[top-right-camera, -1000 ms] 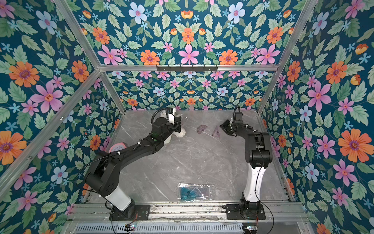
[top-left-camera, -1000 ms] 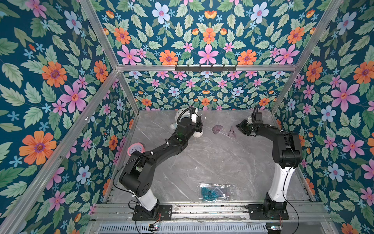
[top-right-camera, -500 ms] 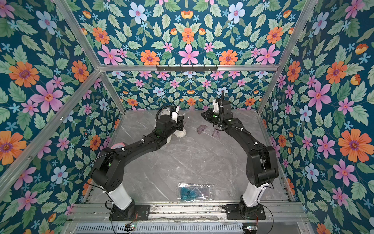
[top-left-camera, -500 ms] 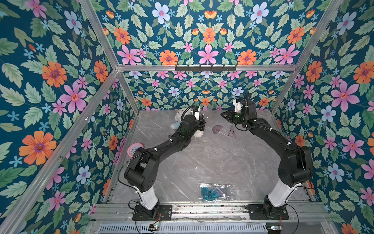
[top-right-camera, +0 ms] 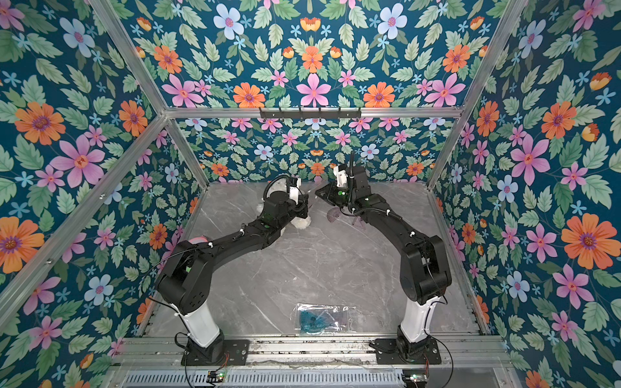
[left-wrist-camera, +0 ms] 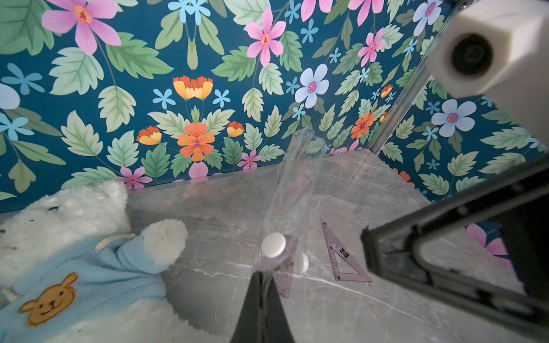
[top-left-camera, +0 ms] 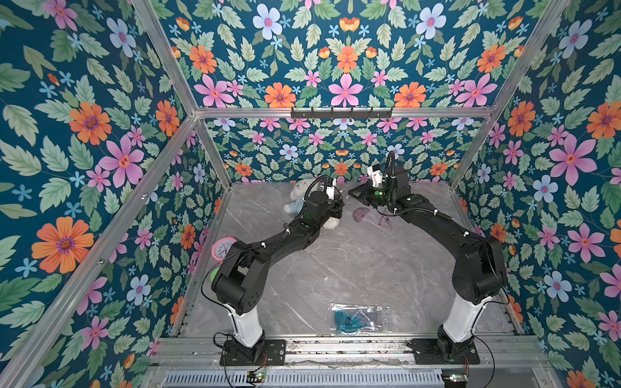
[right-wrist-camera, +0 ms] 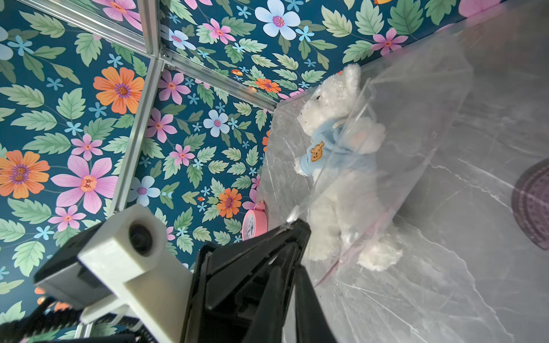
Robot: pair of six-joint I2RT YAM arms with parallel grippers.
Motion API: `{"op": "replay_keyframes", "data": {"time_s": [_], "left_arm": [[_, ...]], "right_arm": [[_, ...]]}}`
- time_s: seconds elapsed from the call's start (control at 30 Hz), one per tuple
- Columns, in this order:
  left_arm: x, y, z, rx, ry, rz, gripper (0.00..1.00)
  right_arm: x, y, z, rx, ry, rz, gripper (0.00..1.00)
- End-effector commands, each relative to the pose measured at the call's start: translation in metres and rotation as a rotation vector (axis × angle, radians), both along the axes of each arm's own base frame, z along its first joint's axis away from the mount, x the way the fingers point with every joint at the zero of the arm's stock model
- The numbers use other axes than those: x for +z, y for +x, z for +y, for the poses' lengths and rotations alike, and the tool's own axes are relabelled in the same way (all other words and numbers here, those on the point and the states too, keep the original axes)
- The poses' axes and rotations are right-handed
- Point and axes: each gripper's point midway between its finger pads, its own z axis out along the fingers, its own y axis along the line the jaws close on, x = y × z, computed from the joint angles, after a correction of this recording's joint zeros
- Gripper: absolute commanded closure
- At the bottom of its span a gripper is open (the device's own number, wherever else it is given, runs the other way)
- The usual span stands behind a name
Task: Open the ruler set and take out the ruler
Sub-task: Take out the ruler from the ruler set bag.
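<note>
My left tool (left-wrist-camera: 262, 279) is shut on the button end of the clear bag (left-wrist-camera: 297, 178). My right tool (right-wrist-camera: 292, 227) is near the bag but holds nothing. The purple ruler (left-wrist-camera: 285, 274) lies on the table, below my left tool.
</note>
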Motion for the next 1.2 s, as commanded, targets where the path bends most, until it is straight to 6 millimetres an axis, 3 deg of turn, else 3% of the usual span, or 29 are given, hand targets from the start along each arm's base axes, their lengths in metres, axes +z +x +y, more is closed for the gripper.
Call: {"op": "replay_keyframes", "data": {"time_s": [0.0, 0.63, 1.17], "left_arm": [[0.006, -0.001, -0.003, -0.014, -0.017, -0.007, 1.00], [0.006, -0.006, -0.013, -0.077, -0.031, -0.017, 1.00], [0.016, -0.009, -0.011, -0.074, -0.048, -0.049, 1.00]], "right_arm": [[-0.006, -0.002, 0.008, 0.016, 0.002, 0.028, 0.87], [-0.060, 0.003, 0.021, 0.051, -0.076, 0.175, 0.81], [-0.075, 0.003, 0.023, 0.060, -0.082, 0.215, 0.75]]}}
